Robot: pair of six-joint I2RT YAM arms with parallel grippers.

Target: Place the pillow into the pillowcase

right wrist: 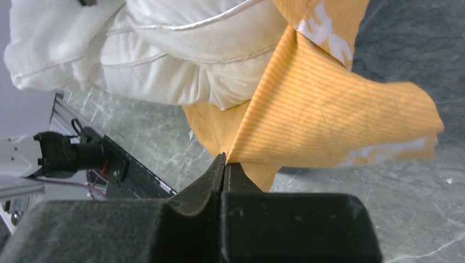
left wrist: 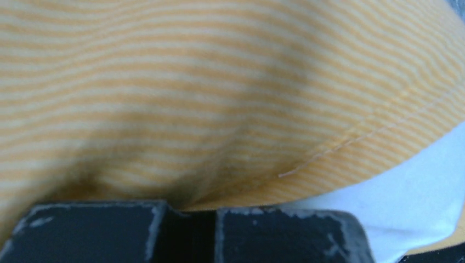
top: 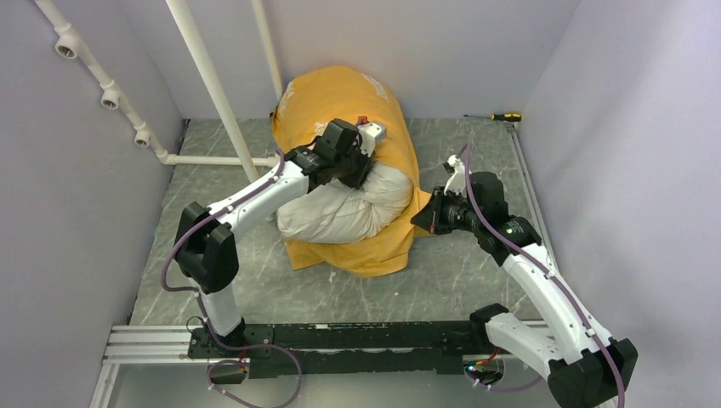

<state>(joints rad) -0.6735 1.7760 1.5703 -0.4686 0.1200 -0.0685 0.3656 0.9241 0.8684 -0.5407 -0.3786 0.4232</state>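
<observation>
The pillow point(top: 340, 212) lies at the far middle of the table point(top: 459, 280), most of it inside the pillowcase point(top: 340, 98). I see only the case's yellow-orange side. The pillow's white, bunched end sticks out of the opening toward the near left, and the covered end leans against the back wall.

On my right wrist view, the right gripper point(right wrist: 225, 164) is clamped tight on the pillowcase. Its fingers point(right wrist: 203, 186) meet with no gap, and a fold of the striped yellow cloth is pinched at their tips, low at the case's near right edge. The cloth rises from the pinch in a taut wedge, with white lettering showing above it.

The left gripper point(left wrist: 189, 211) sits on top of the bundle, by the case's hem where the white pillow begins. Its fingers point(left wrist: 93, 230) are drawn together and pressed up against the yellow fabric. I can't tell whether any cloth is caught between them.

Well apart from all this, a screwdriver point(top: 497, 116) lies at the far right by the wall.
</observation>
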